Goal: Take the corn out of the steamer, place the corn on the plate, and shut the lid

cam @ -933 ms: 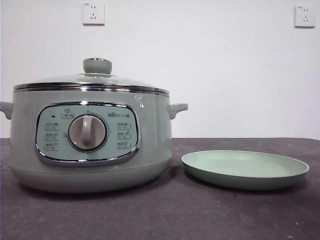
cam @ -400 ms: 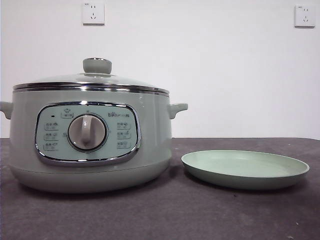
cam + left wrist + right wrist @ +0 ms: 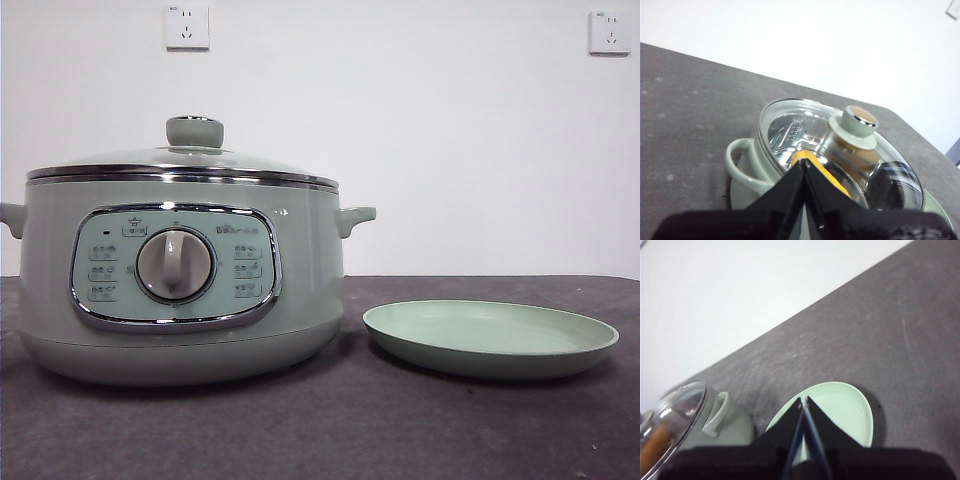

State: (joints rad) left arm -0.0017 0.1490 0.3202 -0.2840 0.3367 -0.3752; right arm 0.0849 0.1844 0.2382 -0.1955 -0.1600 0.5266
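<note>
Pale-green and closed, the steamer stands at the near left of the dark grey table, its chrome-rimmed control panel and grey dial facing the front camera. Just to its right, apart from it, lies the plate, shallow and bare. The lid sits squarely on the pot, steel rim on the pot's edge, its round green knob upright on top. A small side handle juts toward the plate. Behind the table rises a white wall with two sockets.

Neither arm shows in the front view. From the left wrist camera, the left gripper hangs short of the pot with its black jaws pressed together, tips meeting, holding nothing. Through the glass dome beyond those tips the corn is visible as a yellow-orange piece inside the steamer, partly hidden by the jaws. The knob and one looped handle are plain in that view.

The right wrist camera shows the right gripper, jaws likewise brought together and empty, poised short of the plate, with the lidded pot's edge and a handle to one side.
</note>
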